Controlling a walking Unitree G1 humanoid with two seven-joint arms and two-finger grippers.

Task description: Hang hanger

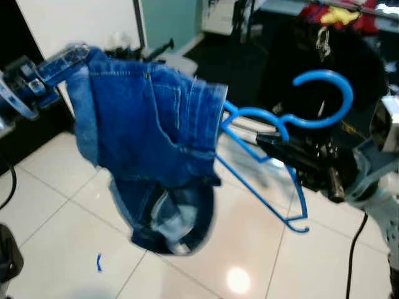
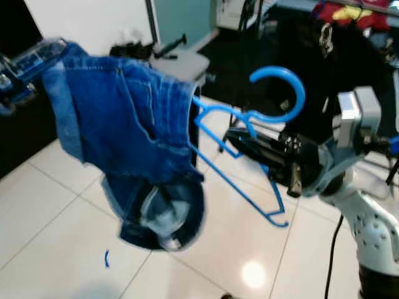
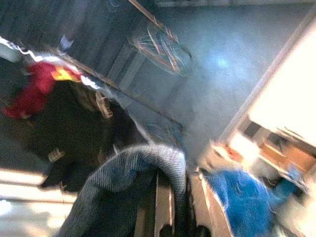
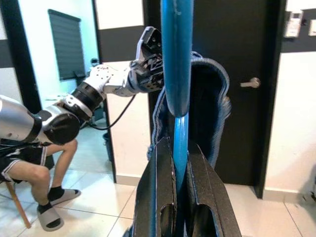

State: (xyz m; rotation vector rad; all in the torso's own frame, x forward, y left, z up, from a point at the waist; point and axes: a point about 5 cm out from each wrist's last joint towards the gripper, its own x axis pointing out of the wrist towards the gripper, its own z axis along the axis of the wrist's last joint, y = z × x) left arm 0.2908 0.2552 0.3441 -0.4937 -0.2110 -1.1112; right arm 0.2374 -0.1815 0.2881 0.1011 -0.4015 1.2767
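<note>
**Hanger and jeans being carried between two arms**

The right gripper (image 1: 280,148) is clamping the blue hanger (image 1: 268,124) at its neck, just below the hook, with both black fingers pressed against the plastic. Holding it there is leaving the hook free and pointing up and away to the far right, which is probably what a rail will need. The hanger is lying tilted, its lower bar running down toward the near right above the white tiled floor (image 1: 56,205).

The denim jeans (image 1: 149,137) are draped over the hanger's left end and sagging in folds at the middle of the scene. The left gripper (image 1: 25,78) is reaching in from the far left, up against the leg hem, seemingly supporting the cloth so its weight is not dragging the hanger down; whether its fingers are actually closed on the denim is too blurred to tell.

The right wrist view is looking straight along the hanger shaft, showing the fingers (image 4: 158,197) squeezing it from both sides, which the head views only hint at. It is also showing the left arm (image 4: 94,94) across from it, a dark door (image 4: 247,89), and a person's legs (image 4: 49,168) seated on a stool. The left wrist view, heavily blurred, is showing a fold of denim (image 3: 133,173) and a red garment (image 3: 34,89) hanging behind.
</note>
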